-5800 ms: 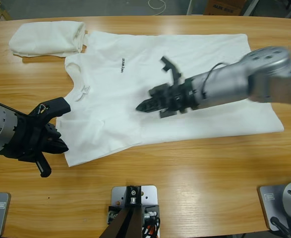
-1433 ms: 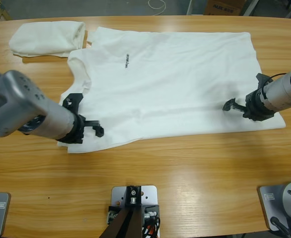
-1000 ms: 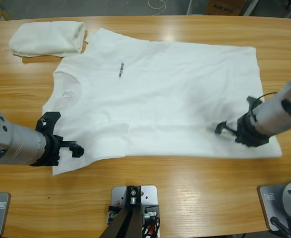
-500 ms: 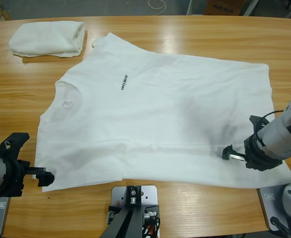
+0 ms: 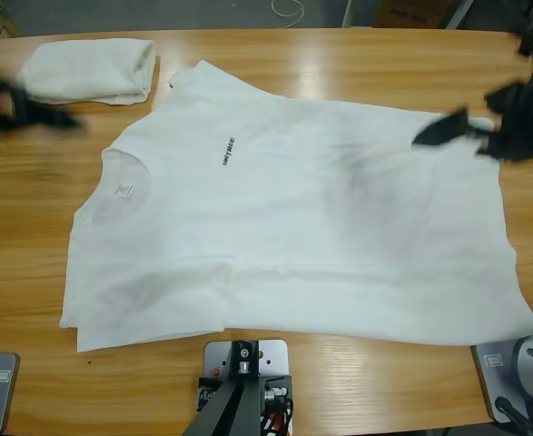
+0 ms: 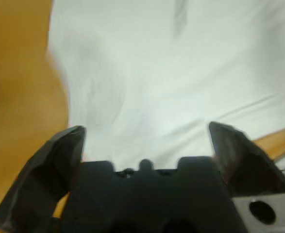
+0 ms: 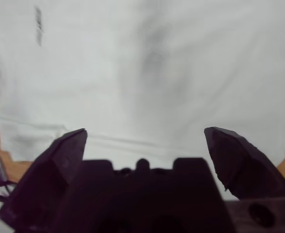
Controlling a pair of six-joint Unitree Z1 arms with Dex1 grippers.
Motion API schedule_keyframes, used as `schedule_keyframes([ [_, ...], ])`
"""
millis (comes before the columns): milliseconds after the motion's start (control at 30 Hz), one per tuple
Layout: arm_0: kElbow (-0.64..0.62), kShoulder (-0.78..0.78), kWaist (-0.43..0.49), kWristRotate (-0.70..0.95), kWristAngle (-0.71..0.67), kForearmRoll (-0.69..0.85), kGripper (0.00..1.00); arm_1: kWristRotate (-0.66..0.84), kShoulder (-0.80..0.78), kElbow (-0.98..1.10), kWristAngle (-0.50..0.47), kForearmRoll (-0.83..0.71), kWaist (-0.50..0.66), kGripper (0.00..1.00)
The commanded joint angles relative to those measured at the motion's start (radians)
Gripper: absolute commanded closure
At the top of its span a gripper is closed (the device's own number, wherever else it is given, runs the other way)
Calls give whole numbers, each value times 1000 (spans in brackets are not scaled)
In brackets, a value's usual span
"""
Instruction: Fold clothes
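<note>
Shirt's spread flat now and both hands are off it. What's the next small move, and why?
Probably bring the left hand down to the spread T-shirt's far sleeve by the folded T-shirt. The spread shirt lies flat, chest lettering up, nothing folded yet. Both hands, the right hand too, show open jaws holding no fabric.

I'm looking at a lab or workshop room, going by what's around the rig: a long wooden table (image 5: 275,381), a bare grey floor (image 5: 239,14) past its far edge with a loose white cable (image 5: 289,9) lying there, and a cardboard box (image 5: 409,12).
</note>
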Motion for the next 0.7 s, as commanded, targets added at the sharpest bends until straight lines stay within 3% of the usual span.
schedule_keyframes([
  [33,-497,455,216,123,-228,-9,120,-178,168,-171,50,94,-170,0],
  [167,-625,633,217,75,-317,-21,124,-215,197,-169,40,93,-202,0],
  [433,-863,903,243,6,-324,14,127,-354,267,-206,45,81,-447,0],
  [700,-1053,1067,221,-83,-274,54,119,-374,302,-206,48,76,-459,0],
])
